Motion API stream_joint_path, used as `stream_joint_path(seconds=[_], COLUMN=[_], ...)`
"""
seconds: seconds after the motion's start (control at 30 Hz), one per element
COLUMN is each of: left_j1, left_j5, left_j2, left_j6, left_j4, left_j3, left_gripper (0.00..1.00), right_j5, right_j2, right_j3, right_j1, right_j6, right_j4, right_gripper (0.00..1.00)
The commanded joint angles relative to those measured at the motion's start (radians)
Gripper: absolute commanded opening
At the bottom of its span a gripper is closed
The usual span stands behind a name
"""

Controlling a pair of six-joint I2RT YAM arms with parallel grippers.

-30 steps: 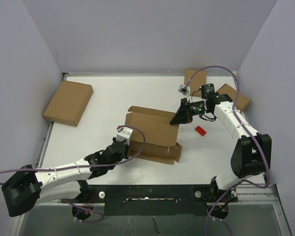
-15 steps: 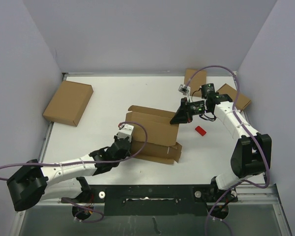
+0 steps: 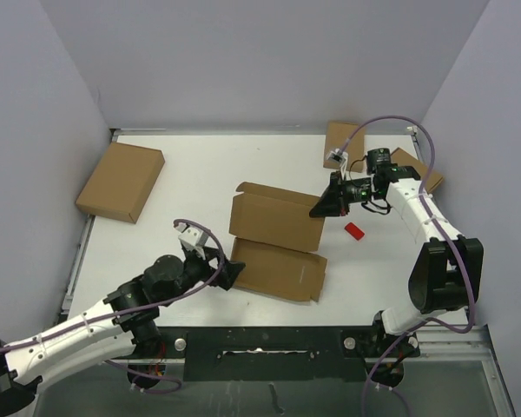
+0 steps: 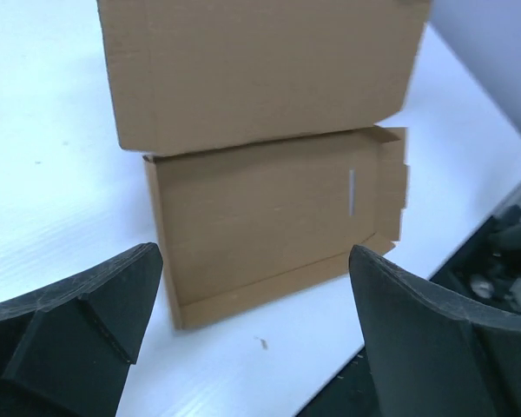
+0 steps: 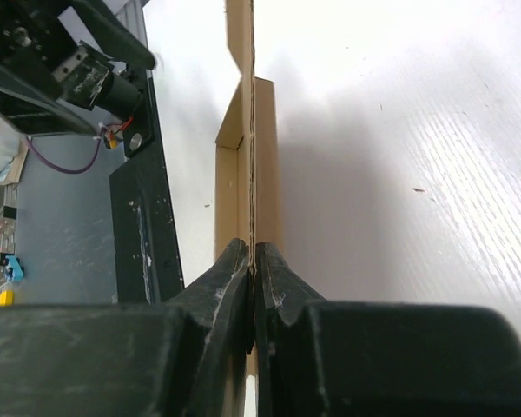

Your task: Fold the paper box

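Brown cardboard: the paper box (image 3: 276, 245) sits mid-table toward the near edge; the right gripper (image 3: 318, 210) is clamped on its raised panel's right edge; the left gripper (image 3: 227, 272) has lifted just left of the box, fingers apart and empty, and the near panel has dropped flat. We judge that fold undone.

The top view looks down from behind; both wrist views sit close, sharing the paper box (image 3: 273, 224).
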Motion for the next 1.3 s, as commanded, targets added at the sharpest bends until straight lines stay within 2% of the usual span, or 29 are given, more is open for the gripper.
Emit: stream_joint_path(seconds=[0.0, 0.07, 0.23, 0.47, 0.6, 0.73, 0.93, 1.2, 1.27], left_j1=[0.012, 0.027, 0.119, 0.402, 0.513, 0.553, 0.572, 0.573, 0.574], left_j5=[0.112, 0.128, 0.25, 0.659, 0.754, 0.778, 0.793, 0.681, 0.67], left_j2=[-0.084, -0.098, -0.068, 0.113, 0.161, 0.183, 0.18, 0.052, 0.055], left_j6=[-0.056, -0.053, -0.028, -0.141, -0.222, -0.271, -0.261, -0.361, -0.343], left_j4=[-0.088, -0.114, -0.09, 0.057, 0.095, 0.054, 0.033, 0.159, 0.117], left_j3=[0.055, 0.088, 0.165, 0.224, 0.231, 0.266, 0.279, 0.183, 0.213], left_gripper=[0.95, 0.98, 0.98, 0.98, 0.98, 0.97, 0.97, 0.96, 0.96], right_j5=[-0.065, -0.071, -0.08, -0.108, -0.126, -0.135, -0.13, -0.097, -0.074], right_j2=[-0.027, -0.021, -0.031, -0.031, -0.036, -0.045, -0.058, -0.064, -0.064], right_j3=[0.026, 0.038, 0.056, 0.074, 0.078, 0.077, 0.097, 0.155, 0.173], right_j1=[-0.046, -0.059, -0.08, -0.21, -0.279, -0.305, -0.29, -0.157, -0.108], right_j6=[-0.127, -0.192, -0.324, -0.482, -0.504, -0.482, -0.431, -0.351, -0.29], right_j4=[-0.081, -0.14, -0.249, -0.387, -0.415, -0.404, -0.354, -0.326, -0.283], right_gripper=[0.0, 0.0, 0.0, 0.0, 0.0, 0.0, 0.0, 0.0, 0.0])
